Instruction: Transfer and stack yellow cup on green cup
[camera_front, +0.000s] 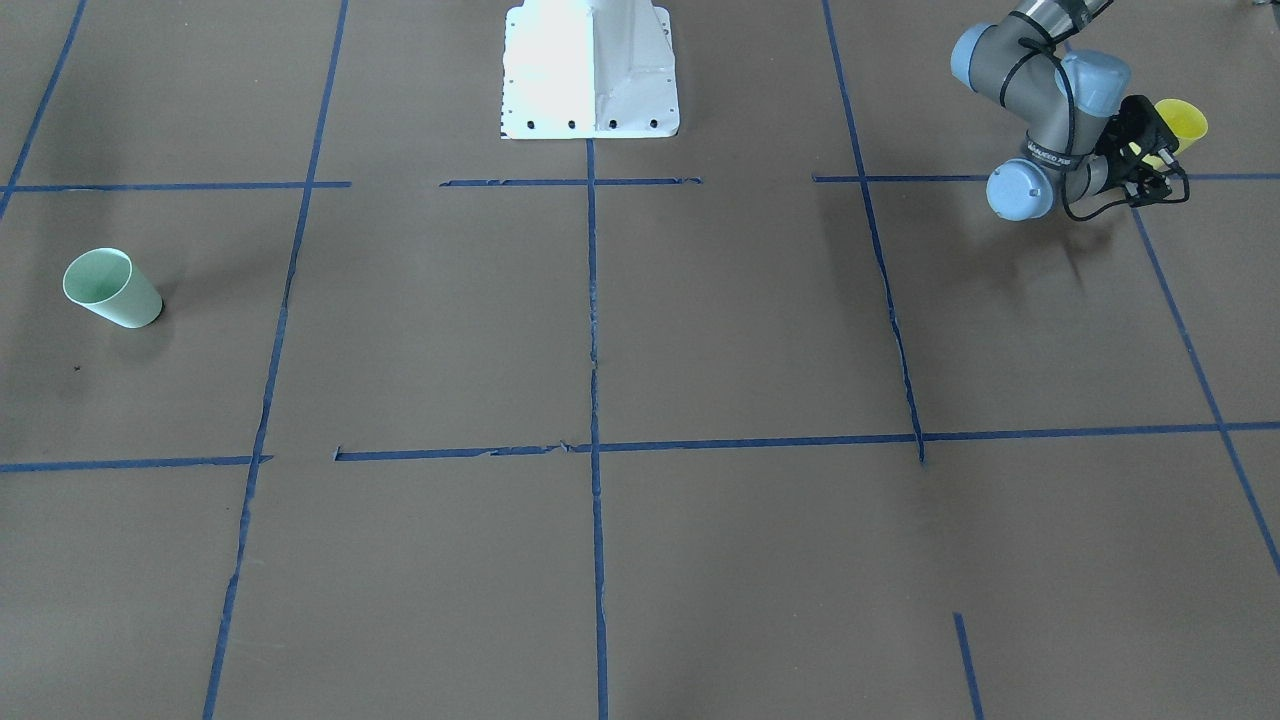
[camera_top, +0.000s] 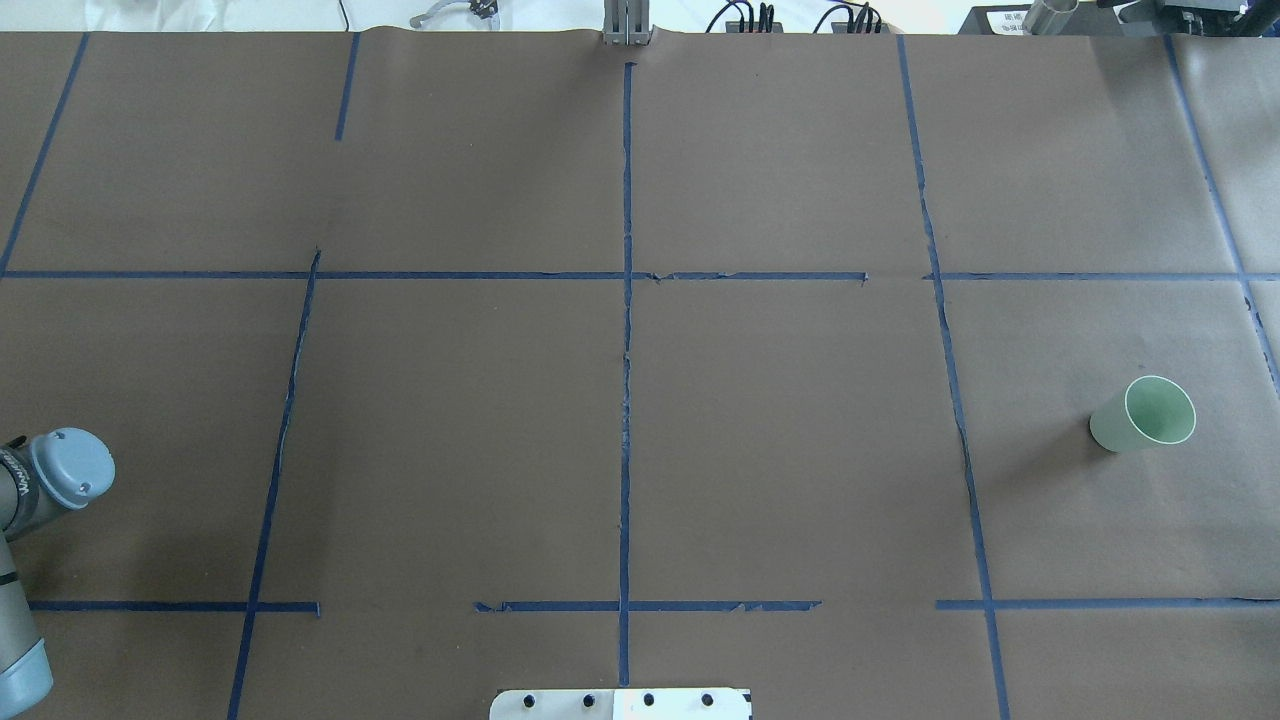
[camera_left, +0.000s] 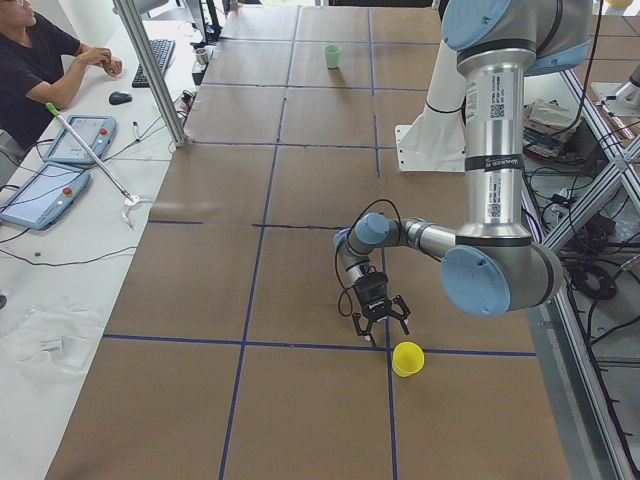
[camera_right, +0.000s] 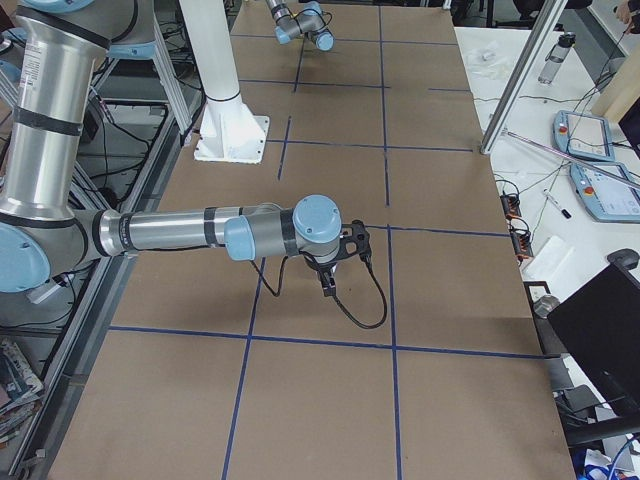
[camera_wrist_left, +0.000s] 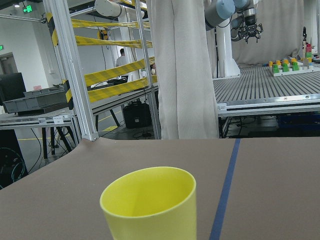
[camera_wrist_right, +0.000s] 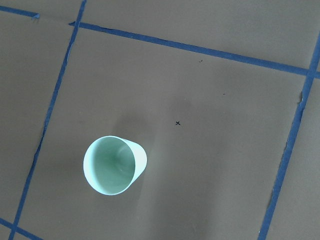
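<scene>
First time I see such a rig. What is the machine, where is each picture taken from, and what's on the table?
Two robot arms with two-finger grippers share a brown table marked with blue tape. Four fixed cameras look from behind, opposite and each end; two ride on the wrists. The yellow cup stands upright beside the left gripper, which is open and holds nothing. The green cup stands far off on the robot's right, under the right wrist camera. The right gripper shows only in a side view, so its state is unclear.
</scene>
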